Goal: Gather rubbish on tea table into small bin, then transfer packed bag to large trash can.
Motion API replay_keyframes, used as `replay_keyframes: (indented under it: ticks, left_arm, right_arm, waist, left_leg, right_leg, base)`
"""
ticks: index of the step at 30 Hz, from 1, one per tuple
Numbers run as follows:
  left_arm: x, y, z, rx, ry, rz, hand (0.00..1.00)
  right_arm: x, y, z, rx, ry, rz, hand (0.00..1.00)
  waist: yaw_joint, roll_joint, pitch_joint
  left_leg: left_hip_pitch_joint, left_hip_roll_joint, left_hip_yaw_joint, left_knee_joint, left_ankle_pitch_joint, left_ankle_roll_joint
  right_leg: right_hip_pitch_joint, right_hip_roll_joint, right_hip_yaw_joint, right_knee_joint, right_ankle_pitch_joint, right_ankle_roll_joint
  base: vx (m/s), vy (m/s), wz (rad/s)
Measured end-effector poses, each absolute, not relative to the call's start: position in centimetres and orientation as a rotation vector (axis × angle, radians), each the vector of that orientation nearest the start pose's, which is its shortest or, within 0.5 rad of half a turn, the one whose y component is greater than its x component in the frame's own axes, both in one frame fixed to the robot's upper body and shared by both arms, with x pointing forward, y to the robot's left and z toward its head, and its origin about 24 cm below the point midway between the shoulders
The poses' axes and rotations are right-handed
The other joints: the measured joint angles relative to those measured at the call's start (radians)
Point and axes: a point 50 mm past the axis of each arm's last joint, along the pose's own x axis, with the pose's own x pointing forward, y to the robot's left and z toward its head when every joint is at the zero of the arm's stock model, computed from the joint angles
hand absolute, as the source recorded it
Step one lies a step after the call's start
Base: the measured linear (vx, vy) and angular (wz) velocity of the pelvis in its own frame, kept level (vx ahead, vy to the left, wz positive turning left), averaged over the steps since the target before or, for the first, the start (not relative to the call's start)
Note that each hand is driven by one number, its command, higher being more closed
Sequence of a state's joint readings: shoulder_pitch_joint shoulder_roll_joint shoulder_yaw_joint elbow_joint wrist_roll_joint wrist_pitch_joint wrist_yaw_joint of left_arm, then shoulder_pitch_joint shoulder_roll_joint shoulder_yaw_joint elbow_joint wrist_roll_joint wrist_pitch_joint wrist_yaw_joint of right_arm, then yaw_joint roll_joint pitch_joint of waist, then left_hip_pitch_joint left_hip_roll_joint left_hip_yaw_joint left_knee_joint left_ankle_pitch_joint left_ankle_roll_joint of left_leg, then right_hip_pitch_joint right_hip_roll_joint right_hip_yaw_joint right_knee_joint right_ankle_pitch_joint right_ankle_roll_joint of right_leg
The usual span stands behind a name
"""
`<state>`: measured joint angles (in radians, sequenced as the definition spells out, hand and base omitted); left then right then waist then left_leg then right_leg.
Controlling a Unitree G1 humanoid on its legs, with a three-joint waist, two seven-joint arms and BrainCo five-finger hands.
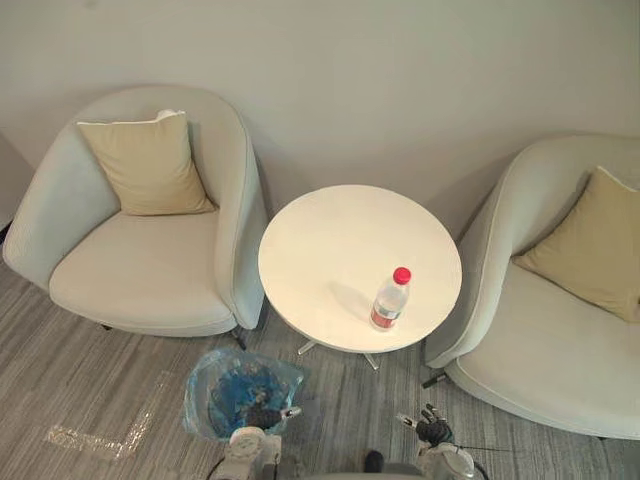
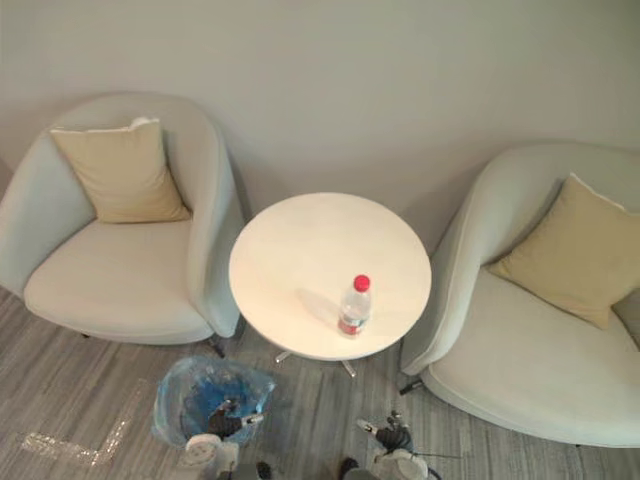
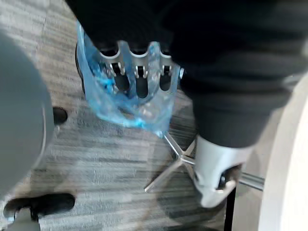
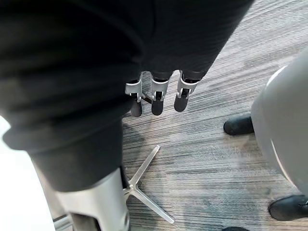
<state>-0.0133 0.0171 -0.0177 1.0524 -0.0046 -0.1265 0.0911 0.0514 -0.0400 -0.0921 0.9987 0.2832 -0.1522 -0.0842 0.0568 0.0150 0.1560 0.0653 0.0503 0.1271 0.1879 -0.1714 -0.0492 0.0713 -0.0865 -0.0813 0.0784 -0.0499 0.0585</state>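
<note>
Nearest to us, at the lower edge of the head views, our left hand (image 1: 262, 414) hangs over the near rim of the small bin (image 1: 215, 385), and our right hand (image 1: 432, 430) hangs above bare floor (image 1: 60, 370) just in front of the tea table. The left wrist view brings us in close. There its fingers (image 3: 139, 62) are loosely extended in front of the crumpled blue bag (image 3: 120, 108) that lines the bin, and they hold nothing. The right wrist view shows that hand's fingers (image 4: 157, 96) straight and relaxed, also empty, above the tea table's splayed metal foot (image 4: 144, 190), which the head views largely hide under the round top. From the head we see what the wrist views miss: a clear bottle (image 1: 391, 300) with a red cap and red label standing upright on the white table top, toward its near right side, well apart from the bin on the floor. The floor is grey and streaked, with a strip of shiny tape (image 1: 95, 437) left of the bin. A pale armchair (image 1: 140, 270) stands to the left of the table and another armchair (image 1: 560, 360) to its right, each with a tan cushion (image 1: 145, 165), in front of a plain wall (image 1: 400, 80).
</note>
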Motion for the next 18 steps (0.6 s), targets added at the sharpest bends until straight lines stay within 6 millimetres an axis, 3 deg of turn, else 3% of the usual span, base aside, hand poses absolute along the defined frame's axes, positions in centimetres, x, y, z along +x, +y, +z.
replay_keyframes:
  ticks: [7, 14, 18]
  left_arm:
    - [13.9, 15.8, -14.9, 0.065, 0.921, 0.083, 0.0]
    - [13.7, 15.9, -14.9, 0.075, 0.922, 0.093, 0.0]
    - [13.7, 16.0, -14.9, 0.078, 0.915, 0.093, 0.0]
  right_arm:
    - [12.9, -18.5, -13.8, 0.173, 0.811, -0.341, 0.0]
    - [16.4, -19.8, -7.6, 0.002, 0.434, -0.313, 0.0]
    - [17.0, -19.8, -6.3, -0.077, 0.362, -0.293, 0.0]
  waist:
    - [-0.003, -0.003, -0.011]
    - [-0.012, -0.01, -0.016]
    - [-0.012, -0.017, -0.02]
  left_leg:
    - [0.042, -0.007, -0.001, -0.084, 0.028, 0.001]
    - [0.038, 0.001, -0.001, -0.084, 0.028, 0.0]
    - [0.034, 0.003, -0.003, -0.084, 0.029, 0.0]
  right_leg:
    - [0.017, 0.0, -0.004, -0.032, 0.003, 0.005]
    - [0.01, 0.019, 0.002, -0.047, 0.003, 0.0]
    - [0.013, 0.022, 0.001, -0.057, 0.006, -0.004]
  base:
    - [0.02, 0.003, -0.01]
    - [0.04, -0.023, -0.03]
    - [0.0, 0.0, 0.0]
